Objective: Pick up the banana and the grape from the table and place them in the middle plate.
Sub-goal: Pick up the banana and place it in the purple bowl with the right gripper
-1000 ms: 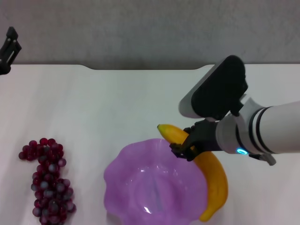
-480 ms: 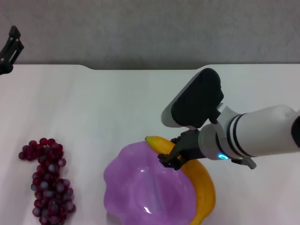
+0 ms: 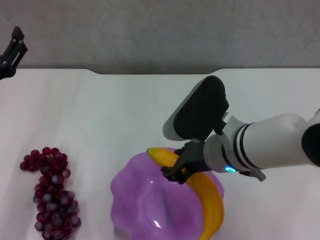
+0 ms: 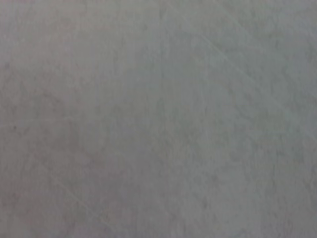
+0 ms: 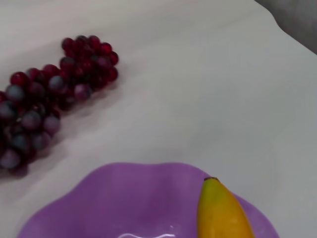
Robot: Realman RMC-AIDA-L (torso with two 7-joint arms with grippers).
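The yellow-orange banana [image 3: 211, 201] hangs over the right side of the light-purple scalloped middle plate [image 3: 141, 196], its tip [image 3: 154, 152] above the far rim. My right gripper [image 3: 178, 171] is shut on the banana near that tip. The right wrist view shows the banana [image 5: 223, 212] end over the plate [image 5: 119, 198]. A bunch of dark red-purple grapes [image 3: 50, 193] lies on the white table [image 3: 125, 110] left of the plate, also in the right wrist view as grapes [image 5: 44, 99]. My left gripper [image 3: 11, 52] is parked at the far left edge. The left wrist view shows only a plain grey surface.
The table's notched far edge [image 3: 150, 73] runs along a grey wall. White tabletop lies between the grapes and the plate and behind the plate.
My right arm has carried the banana leftward, from beside the plate's right rim to over the plate. The grapes and the left arm have not moved.
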